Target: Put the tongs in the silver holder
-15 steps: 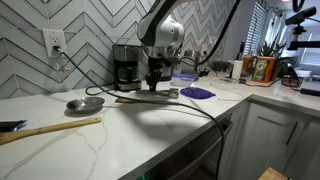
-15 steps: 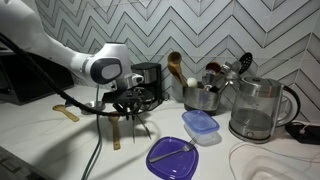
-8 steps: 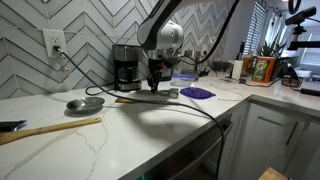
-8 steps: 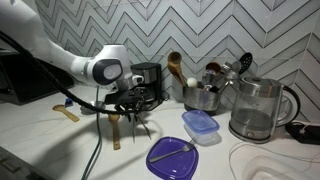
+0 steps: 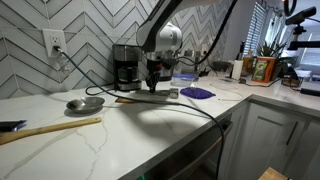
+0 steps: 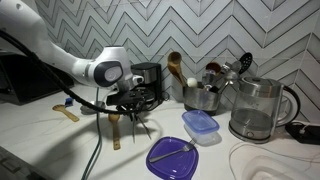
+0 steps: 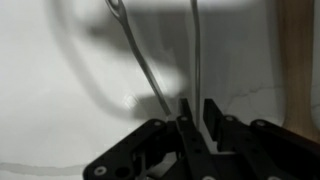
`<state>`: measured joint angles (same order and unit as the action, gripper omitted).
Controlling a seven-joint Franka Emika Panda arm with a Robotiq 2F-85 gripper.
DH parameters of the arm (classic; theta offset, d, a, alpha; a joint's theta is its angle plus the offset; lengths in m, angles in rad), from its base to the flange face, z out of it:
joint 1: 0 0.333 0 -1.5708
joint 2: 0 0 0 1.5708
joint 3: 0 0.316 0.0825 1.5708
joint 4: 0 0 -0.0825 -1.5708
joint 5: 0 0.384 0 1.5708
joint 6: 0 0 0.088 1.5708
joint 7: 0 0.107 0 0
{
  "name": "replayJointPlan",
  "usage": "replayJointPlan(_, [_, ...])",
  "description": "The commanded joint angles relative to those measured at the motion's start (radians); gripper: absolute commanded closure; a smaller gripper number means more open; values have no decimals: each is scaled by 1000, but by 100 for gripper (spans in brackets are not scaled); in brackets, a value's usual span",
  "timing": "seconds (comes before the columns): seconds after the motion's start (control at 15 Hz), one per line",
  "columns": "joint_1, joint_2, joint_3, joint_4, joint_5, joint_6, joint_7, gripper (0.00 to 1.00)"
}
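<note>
The tongs (image 5: pixel 150 97) lie flat on the white counter, with their shiny end (image 5: pixel 172 93) toward the purple lid. In the wrist view their two thin metal arms (image 7: pixel 140 55) run away from me. My gripper (image 5: pixel 155 88) is down at the counter over them, and it also shows in an exterior view (image 6: pixel 128 112). In the wrist view my gripper (image 7: pixel 199 115) has its jaws drawn close around the straight arm, with a thin gap on the right side. The silver holder (image 6: pixel 203 97), full of utensils, stands by the wall.
A black-and-silver coffee maker (image 5: pixel 125 68) stands behind the gripper. A round grey dish (image 5: pixel 84 103) and a long wooden stick (image 5: pixel 50 128) lie nearby. A wooden strip (image 7: pixel 295 50) lies beside the tongs. There are also a blue container (image 6: pixel 198 125), a purple plate (image 6: pixel 172 156) and a glass kettle (image 6: pixel 258 110).
</note>
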<state>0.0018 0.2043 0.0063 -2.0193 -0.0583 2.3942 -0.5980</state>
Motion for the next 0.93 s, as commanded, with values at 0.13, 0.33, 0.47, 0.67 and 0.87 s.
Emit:
replayJointPlan(0.13, [-21, 31, 20, 12, -10, 24, -22, 76])
replayJointPlan(0.33, [-21, 37, 22, 15, -9, 23, -24, 86])
replayJointPlan(0.47, [-21, 40, 24, 16, -8, 21, -23, 100])
replayJointPlan(0.67, [-24, 34, 30, 16, 6, 10, -30, 99])
replayJointPlan(0.87, [-23, 14, 29, 4, -6, 4, -28, 99])
